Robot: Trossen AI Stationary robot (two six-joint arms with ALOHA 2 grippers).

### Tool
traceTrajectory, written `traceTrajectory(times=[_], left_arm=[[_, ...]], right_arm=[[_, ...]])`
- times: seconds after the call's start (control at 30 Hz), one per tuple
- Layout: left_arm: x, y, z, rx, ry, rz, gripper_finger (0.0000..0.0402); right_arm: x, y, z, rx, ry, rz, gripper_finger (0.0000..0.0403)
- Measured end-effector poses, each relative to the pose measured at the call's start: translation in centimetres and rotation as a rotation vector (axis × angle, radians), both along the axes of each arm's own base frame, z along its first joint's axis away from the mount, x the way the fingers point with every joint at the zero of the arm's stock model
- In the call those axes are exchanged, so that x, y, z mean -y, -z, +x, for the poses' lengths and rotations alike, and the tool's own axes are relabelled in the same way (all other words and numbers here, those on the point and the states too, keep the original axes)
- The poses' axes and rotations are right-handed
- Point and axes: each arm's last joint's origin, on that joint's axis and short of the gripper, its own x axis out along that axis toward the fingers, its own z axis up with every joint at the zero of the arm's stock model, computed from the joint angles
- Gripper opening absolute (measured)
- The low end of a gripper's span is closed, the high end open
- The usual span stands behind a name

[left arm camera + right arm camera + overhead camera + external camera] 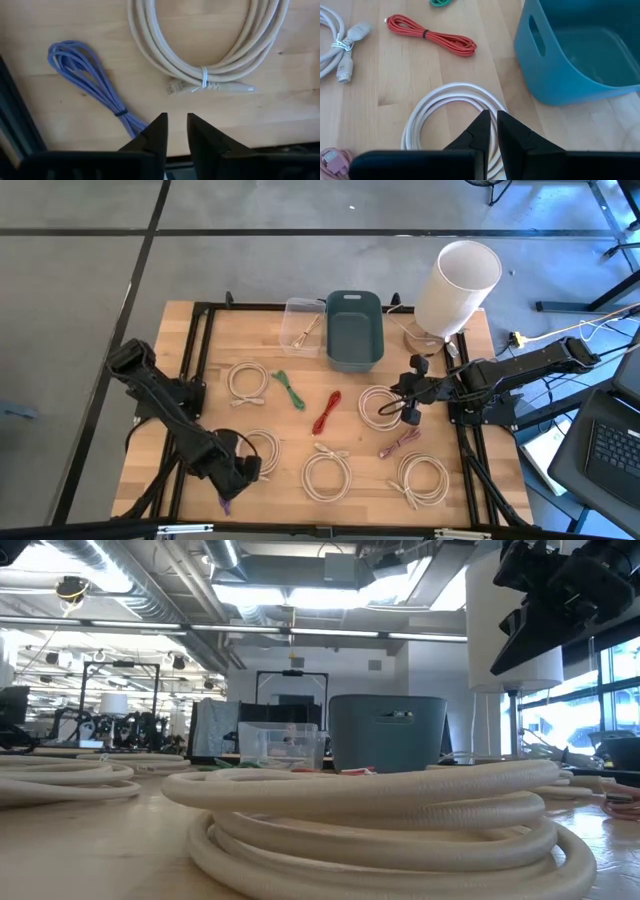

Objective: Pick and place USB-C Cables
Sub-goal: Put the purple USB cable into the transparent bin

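Note:
Several cream-white coils lie flat on the wooden table, among them one (pixel 248 380), one (pixel 325 475) and one (pixel 422 478). Short bundles lie between them: green (pixel 290 388), red (pixel 327 412), pinkish-brown (pixel 398 445) and purple (pixel 222 505). My right gripper (pixel 408 412) hovers, shut, above a coil (pixel 420 120) near the bin, clear of it in the low view (pixel 545 590). My left gripper (pixel 177 122) moves low at the near left, fingers a narrow gap apart, between the purple bundle (pixel 85 80) and a tied coil (pixel 210 50), touching neither.
A blue-grey bin (pixel 354 330) stands at the far middle, with a clear plastic box (pixel 300 325) on its left. A white cylinder (pixel 458 285) stands on a round base at the far right corner. A black metal frame (pixel 200 360) edges the table.

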Motion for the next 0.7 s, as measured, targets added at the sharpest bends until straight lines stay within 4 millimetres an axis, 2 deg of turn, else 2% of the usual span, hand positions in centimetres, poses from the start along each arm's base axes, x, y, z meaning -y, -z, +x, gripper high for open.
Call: traceTrajectory(times=[0.27,0.47,0.7], left_arm=[[1.7,1.0,0.2,0.046,0.050,-0.023,0.0017],[1.6,1.1,-0.4,0.017,0.077,0.017,0.0009],[2.9,1.1,-1.8,0.011,0.143,-0.004,0.0008]], right_arm=[[0.0,0.1,-0.1,-0.016,0.005,0.000,0.0037],[0.0,0.0,0.0,0.015,0.028,0.028,0.0037],[-0.2,-0.5,0.6,0.101,0.054,0.078,0.0037]])
